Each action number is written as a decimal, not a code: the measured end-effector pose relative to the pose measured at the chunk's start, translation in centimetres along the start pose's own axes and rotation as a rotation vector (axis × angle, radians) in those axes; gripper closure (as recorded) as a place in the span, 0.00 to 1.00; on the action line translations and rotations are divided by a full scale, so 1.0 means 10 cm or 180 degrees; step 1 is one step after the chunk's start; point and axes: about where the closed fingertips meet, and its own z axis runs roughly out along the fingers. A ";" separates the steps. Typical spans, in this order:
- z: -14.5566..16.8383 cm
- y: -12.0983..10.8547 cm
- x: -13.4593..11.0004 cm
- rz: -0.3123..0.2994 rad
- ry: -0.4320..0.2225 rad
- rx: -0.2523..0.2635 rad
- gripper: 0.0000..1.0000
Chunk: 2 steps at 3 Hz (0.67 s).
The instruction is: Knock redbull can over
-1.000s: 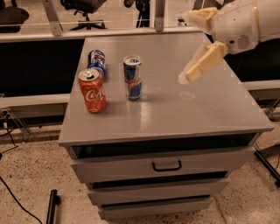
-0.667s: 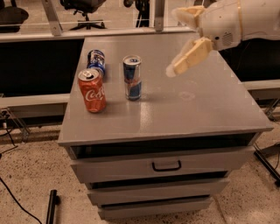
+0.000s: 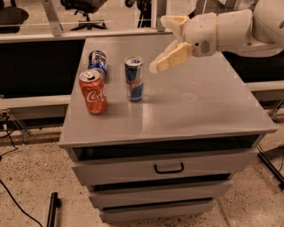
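Nearest to me is the grey cabinet (image 3: 195, 111), with its drawers closed and the black handle (image 3: 169, 168) on the top drawer. Nothing there differs from a second ago.

On the left part of the top stands the red cola can (image 3: 93, 91), and just beside it, to the right and a little further back, is the redbull can (image 3: 134, 79). It is upright and in the same place as before, so the task is not yet done. Behind the cola can is the dark blue can (image 3: 97, 61), also not moved.

What has changed is the gripper (image 3: 159, 43). One second ago it was over the right half of the top, well apart from the cans. Now it has travelled to the left and hangs near the redbull can, on its right side, at about the height of the silver top or slightly above. It does not touch the can yet. The fingers (image 3: 173, 57) are spread apart and hold nothing; the lower one points down and left, toward the can.

For the task this means, I judge, that the approach is almost finished. A short push more to the left, perhaps a bit lower, should tip the can. The cola can stands close on the far side, so it may be hit too. Behind the cabinet I see an office chair (image 3: 84, 6).
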 end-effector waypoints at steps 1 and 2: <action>0.22 -0.04 0.12 0.0108 -0.0154 -0.0017 0.00; 0.43 -0.04 0.30 0.0222 -0.0277 -0.0072 0.00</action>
